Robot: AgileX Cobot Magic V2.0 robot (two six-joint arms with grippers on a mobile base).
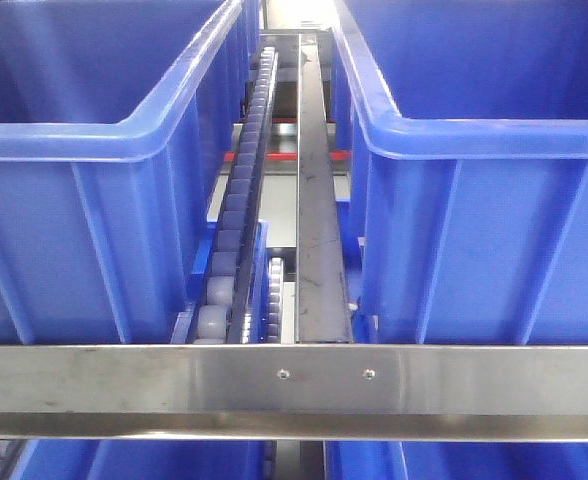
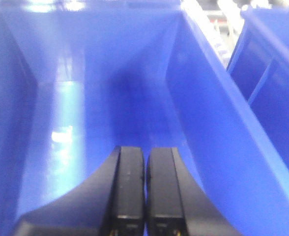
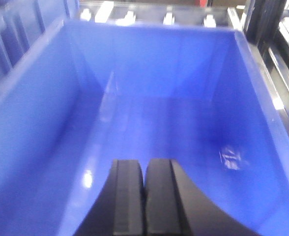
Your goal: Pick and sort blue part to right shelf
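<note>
Front view: two large blue bins sit on a shelf rack, the left bin (image 1: 84, 200) and the right bin (image 1: 494, 200), split by a steel divider rail (image 1: 319, 200) with a roller track (image 1: 242, 200) just left of that rail. A steel crossbar (image 1: 294, 385) runs across below both bins, and more blue bins show under it. Neither arm appears here, and no blue part can be seen; the bin interiors are mostly hidden by their front walls.

Left wrist view: the left gripper (image 2: 145, 196) hangs inside the left bin (image 2: 75, 123), its jaws pressed together with only a thin seam between them and nothing held. The bin floor ahead of the jaws is bare, glossy blue plastic with glare patches. The neighbouring bin wall (image 2: 272, 83) lies to the right of this bin's rim.

Right wrist view: the right gripper (image 3: 144, 196) sits inside the right bin (image 3: 149, 113), jaws likewise clenched on nothing. The floor ahead shows only a scuffed pale mark (image 3: 230, 158) to the right of the jaws; a dark frame post (image 3: 260, 19) stands beyond the bin's far right corner.

The blue part is in no view, so its direction from either pair of jaws, its long axis and the nearer arm cannot be told. My judgement: the part must be located first, and a blue part on blue plastic will be hard to pick out. The bins' steep walls leave little sideways room.
</note>
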